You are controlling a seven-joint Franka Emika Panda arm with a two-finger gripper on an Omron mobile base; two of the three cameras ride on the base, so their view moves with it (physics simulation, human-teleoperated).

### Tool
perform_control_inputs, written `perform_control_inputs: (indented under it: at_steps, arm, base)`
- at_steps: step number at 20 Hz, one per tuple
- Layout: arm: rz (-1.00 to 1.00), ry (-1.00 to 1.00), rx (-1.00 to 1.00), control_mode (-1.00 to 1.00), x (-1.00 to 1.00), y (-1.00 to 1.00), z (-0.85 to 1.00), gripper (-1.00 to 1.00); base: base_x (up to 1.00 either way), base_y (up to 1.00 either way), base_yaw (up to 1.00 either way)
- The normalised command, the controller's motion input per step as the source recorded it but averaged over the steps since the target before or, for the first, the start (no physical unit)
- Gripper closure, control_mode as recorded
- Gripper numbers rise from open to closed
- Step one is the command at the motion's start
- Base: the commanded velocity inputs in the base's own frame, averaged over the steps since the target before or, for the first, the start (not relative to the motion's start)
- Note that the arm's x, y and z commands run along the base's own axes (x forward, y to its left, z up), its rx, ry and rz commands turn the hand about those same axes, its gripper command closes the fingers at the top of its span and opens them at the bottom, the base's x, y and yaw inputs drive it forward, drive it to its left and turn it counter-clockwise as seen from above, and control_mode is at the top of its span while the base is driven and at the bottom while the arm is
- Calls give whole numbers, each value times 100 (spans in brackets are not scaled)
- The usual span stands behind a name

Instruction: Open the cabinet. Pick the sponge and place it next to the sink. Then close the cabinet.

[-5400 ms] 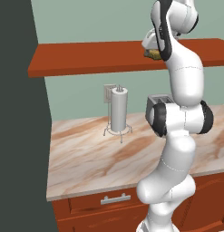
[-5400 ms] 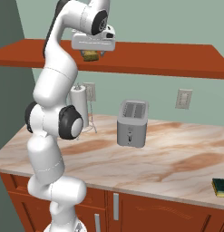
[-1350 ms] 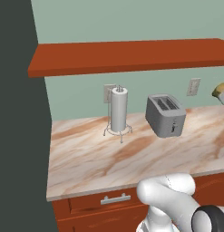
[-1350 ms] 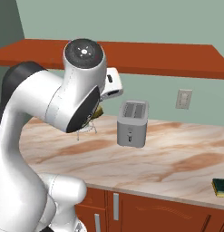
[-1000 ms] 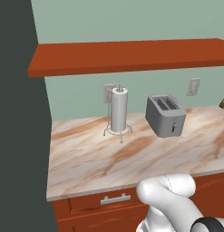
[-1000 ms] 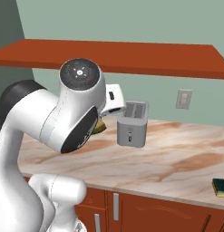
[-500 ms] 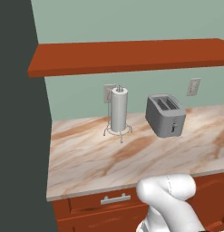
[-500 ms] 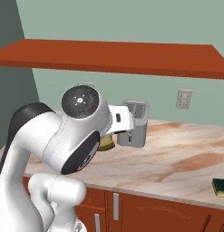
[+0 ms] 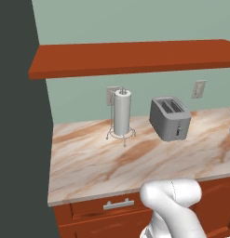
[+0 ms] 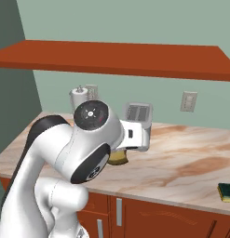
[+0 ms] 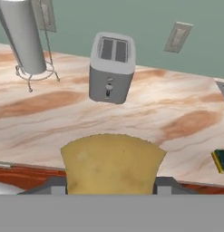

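Note:
The sponge [image 11: 112, 163], a yellowish soft block, sits between my gripper's [image 11: 112, 186] fingers in the hand view, low and centre. In the right base view the gripper [image 10: 120, 157] is held high in front of the marble counter's front edge, shut on the sponge [image 10: 119, 159], with the arm's big joint in front of it. The open shelf is the long red-brown slab on the wall above the counter, also the shelf [image 10: 111, 58] in the right base view. A grey rim [image 11: 222, 90] shows at the right edge; I cannot tell if it is the sink.
A grey toaster [image 9: 170, 118] and a paper towel roll on a wire stand [image 9: 121, 114] stand at the back of the counter. A dark green and yellow pad [image 10: 226, 191] lies near the front right edge. Red-brown drawer fronts [image 9: 111, 207] run below.
The arm has swung lower and to the right with the sponge in its grip, down from shelf height but still high, in front of the counter. The sponge has left the left base view's right edge.

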Motion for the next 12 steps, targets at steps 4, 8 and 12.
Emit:
perform_control_inputs:
  at_steps: [4, 8, 12]
  arm:
    - [-8, 1, 0, -100, 19, -32, -21, 100]
    - [-7, 2, 0, -100, 20, -34, -16, 100]
    - [-6, 0, 0, -100, 21, -36, -11, 100]
  base:
    - [0, 0, 0]
    - [0, 0, 0]
    - [0, 0, 0]
